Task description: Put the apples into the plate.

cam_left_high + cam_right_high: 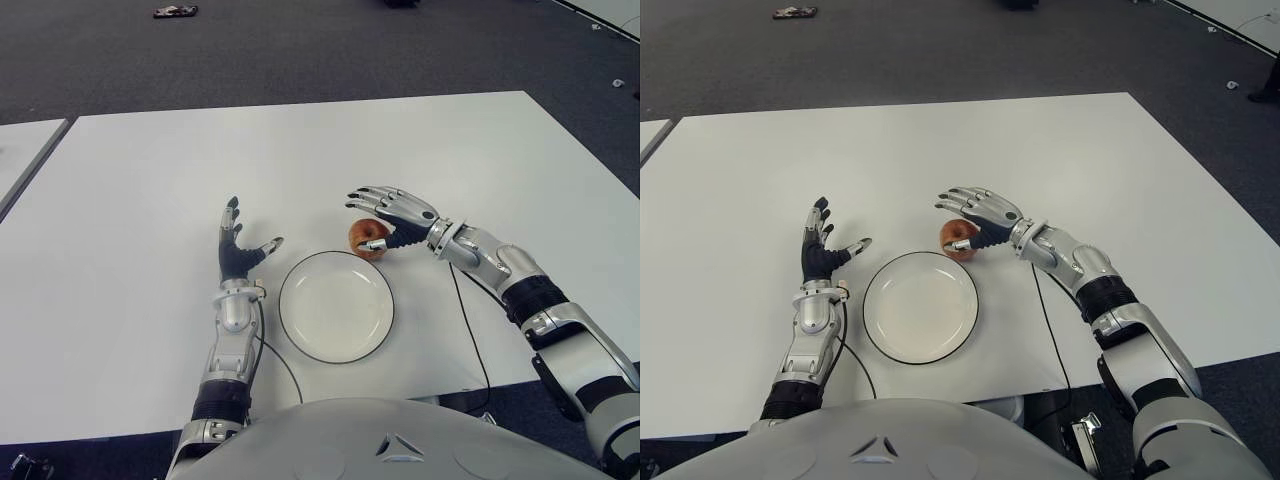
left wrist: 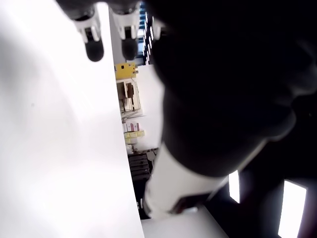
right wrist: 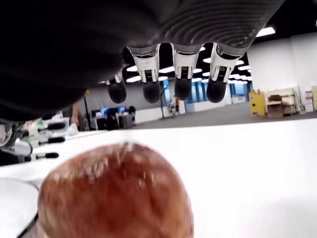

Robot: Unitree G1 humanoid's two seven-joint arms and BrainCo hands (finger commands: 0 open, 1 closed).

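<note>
Table: a white table fills most of both eye views, with dark carpet beyond its far edge.
Plate: a white plate with a thin dark rim sits on the table close to the robot's torso, between the two forearms. Nothing lies in it.
Apple: one reddish apple stands on the table just past the plate's far right rim, outside the plate. Whether it touches the rim cannot be told. In the right wrist view it fills the lower part of the picture, with the plate's edge beside it.
Right hand: the right hand arches over the apple from the right side. Its fingers are spread and extended above the fruit with a clear gap under the tips, and the thumb reaches low across the apple's near side. The hand is not closed around the apple.
Left hand: the left hand shows to the left of the plate, fingers pointing away from the robot, thumb angled toward the plate. It is relaxed and holds nothing.
Cable: a thin dark cable runs along the table beside the right forearm toward the near edge.
Floor item: a small dark object lies on the carpet far behind the table; what it is cannot be made out.
</note>
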